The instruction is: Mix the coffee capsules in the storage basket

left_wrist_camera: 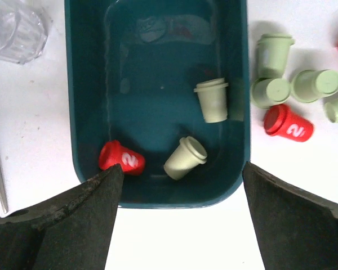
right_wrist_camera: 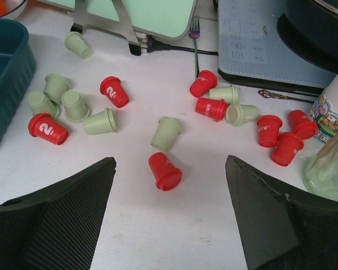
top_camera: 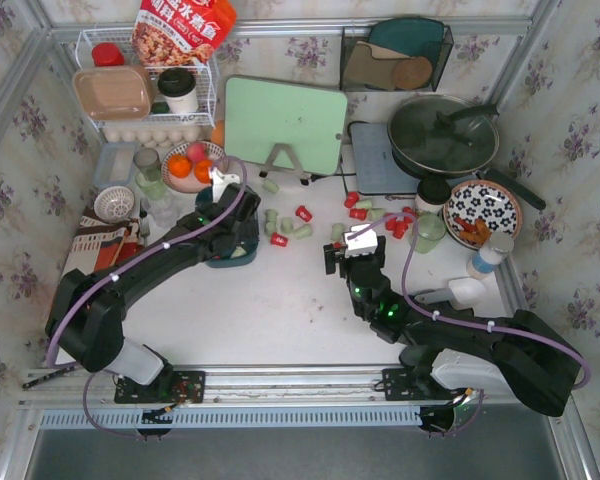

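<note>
The left hand (left_wrist_camera: 182,166) hangs over the near end of the basket (left_wrist_camera: 152,95), fingers spread wide with nothing between them. Three capsules lie on the basket's floor. A red capsule (left_wrist_camera: 121,158) sits on its side by the near left corner, one green capsule (left_wrist_camera: 185,158) lies just beside it, and another (left_wrist_camera: 212,100) lies against the right wall. On the bench (top_camera: 280,310), just right of the basket, is a small cluster of green ones and a red one (left_wrist_camera: 288,122).

The right hand (right_wrist_camera: 170,159) is also spread and holds nothing. It hovers above the bench, well right of the basket. Just ahead of its fingers lie a lone red capsule (right_wrist_camera: 165,171) and a green one (right_wrist_camera: 166,133). Farther on, a mixed bunch sits near the cooker (right_wrist_camera: 259,39).

From above, the left arm covers most of the basket, which seems to stand on the bench's left half.
</note>
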